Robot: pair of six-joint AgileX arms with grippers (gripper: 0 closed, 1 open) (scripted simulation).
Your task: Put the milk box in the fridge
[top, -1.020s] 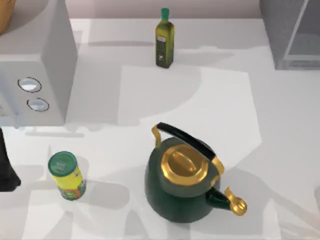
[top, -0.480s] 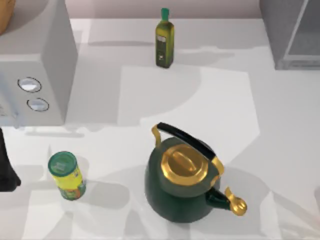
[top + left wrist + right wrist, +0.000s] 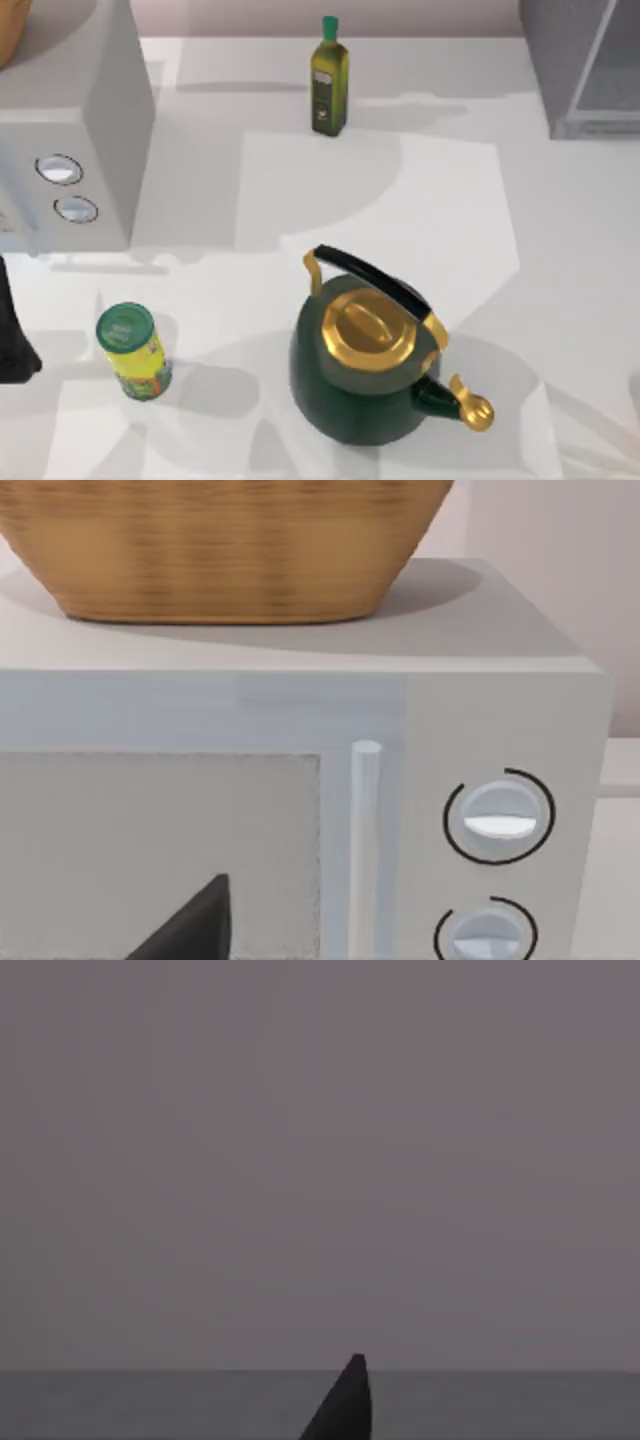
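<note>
Currently | fridge [image 3: 585,65] top-right corner | left arm [image 3: 12,330] parked left edge | end effector states: cannot tell

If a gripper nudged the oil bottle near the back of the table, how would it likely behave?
The oil bottle stands upright, tall and narrow on a small base, so a push high up would probably tip it rather than slide it. Its smooth, glossy-looking sides suggest a somewhat slippery grip. It looks rigid, possibly glass, so a fall onto the table might damage it.
</note>
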